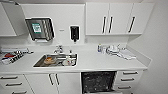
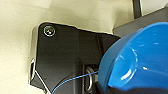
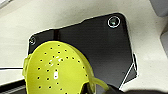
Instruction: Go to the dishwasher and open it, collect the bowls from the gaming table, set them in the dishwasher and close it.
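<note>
We face the open dishwasher (image 1: pixel 98 81) under the desk (image 1: pixel 100 62). Blue bowl (image 2: pixel 140 60) and perforated lime-yellow bowl (image 3: pixel 56 70) loom close; either tool's grip we cannot tell.

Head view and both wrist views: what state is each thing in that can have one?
dishwasher: open, dark interior showing.
upper cabinets: doors closed.
drawers: closed.
sink: dishes inside.
blue bowl: close at the left wrist, tilted.
lime-yellow bowl: perforated, close at the right wrist, tilted.
</note>
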